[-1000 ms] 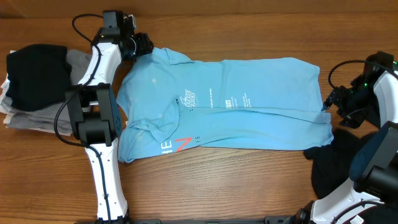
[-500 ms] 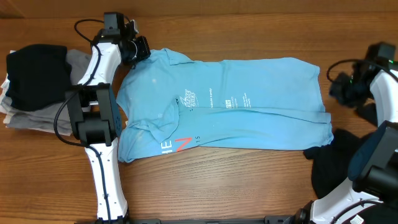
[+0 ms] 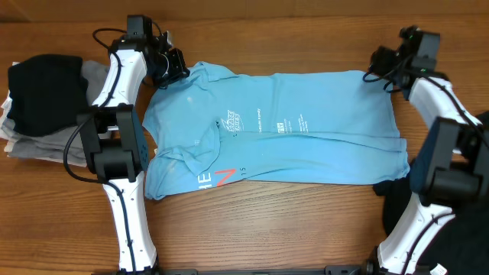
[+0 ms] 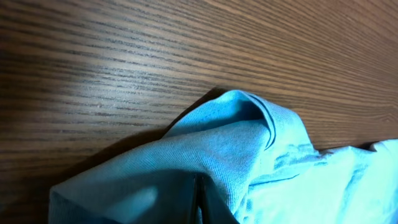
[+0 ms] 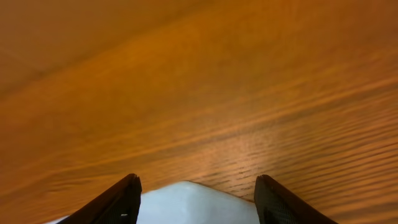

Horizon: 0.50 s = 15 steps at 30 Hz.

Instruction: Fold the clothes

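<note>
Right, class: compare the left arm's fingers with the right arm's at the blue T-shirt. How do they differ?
The left fingers are shut, the right fingers open. The left ones pinch the blue T-shirt; the right ones only straddle a corner, holding nothing. Both sit at the shirt's far edge.

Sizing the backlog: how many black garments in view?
2. Left black garment tops the stack at the left edge; right black garment lies heaped at the right edge, partly behind the right arm; may hide more.
</note>
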Tool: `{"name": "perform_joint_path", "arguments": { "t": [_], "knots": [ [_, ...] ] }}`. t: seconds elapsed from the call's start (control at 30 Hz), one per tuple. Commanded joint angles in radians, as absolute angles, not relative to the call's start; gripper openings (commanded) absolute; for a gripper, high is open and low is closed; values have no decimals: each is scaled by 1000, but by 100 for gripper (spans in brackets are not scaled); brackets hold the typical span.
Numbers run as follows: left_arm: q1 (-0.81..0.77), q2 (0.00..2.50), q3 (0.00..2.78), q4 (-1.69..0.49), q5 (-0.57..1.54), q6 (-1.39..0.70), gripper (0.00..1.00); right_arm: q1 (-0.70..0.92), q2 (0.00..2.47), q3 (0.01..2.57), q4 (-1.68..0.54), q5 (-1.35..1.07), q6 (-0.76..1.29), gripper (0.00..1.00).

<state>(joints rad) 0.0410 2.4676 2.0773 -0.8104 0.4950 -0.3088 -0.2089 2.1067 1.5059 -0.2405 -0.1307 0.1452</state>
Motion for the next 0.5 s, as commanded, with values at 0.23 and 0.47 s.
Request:
{"name": "perform_joint_path", "arguments": {
  "t": [0.23, 0.47],
  "knots": [
    [39, 2431, 2098, -815, 468, -307, 4, -196, 2256, 1511, -212, -152, 186, 65],
    [39, 2431, 2098, -818, 468, -307, 4, -187, 2256, 1511, -304, -134, 187, 46]
  ]
}}
